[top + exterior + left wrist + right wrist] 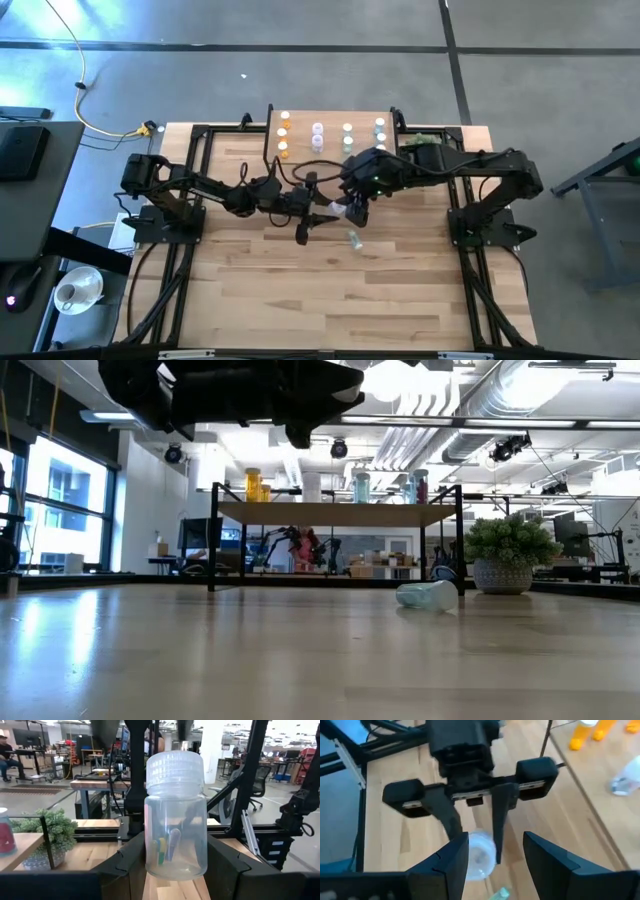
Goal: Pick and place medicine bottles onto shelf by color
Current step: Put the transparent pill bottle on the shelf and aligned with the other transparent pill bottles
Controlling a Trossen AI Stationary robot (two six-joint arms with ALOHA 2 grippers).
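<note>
1. The left end effector (472, 827) is closed on a clear, translucent plastic medicine bottle with a white ribbed cap (176, 815). Its two dark fingers (227, 865) press the bottle's sides and hold it upright above the table.

2. The right end effector (495, 862) sits just beside that bottle. Its fingers are spread apart with nothing between them, reaching toward the bottle, and whether they touch it cannot be told. This looks like a handover between the arms, or the moment just before one.

3. Both arms meet over the middle of the light wooden table (300, 300), just in front of the low light-wood shelf on black metal legs (330, 115).

4. On the shelf several bottles already stand in separate groups: orange ones (284, 132) at one end, then paler ones (318, 134), then greenish and bluish ones (380, 130) toward the other end.

5. One pale bluish bottle (427, 596) lies on its side on the table, out in the open below the grippers.

6. By my reading most of the sorting is done. The held bottle and the fallen one are left to place.
</note>
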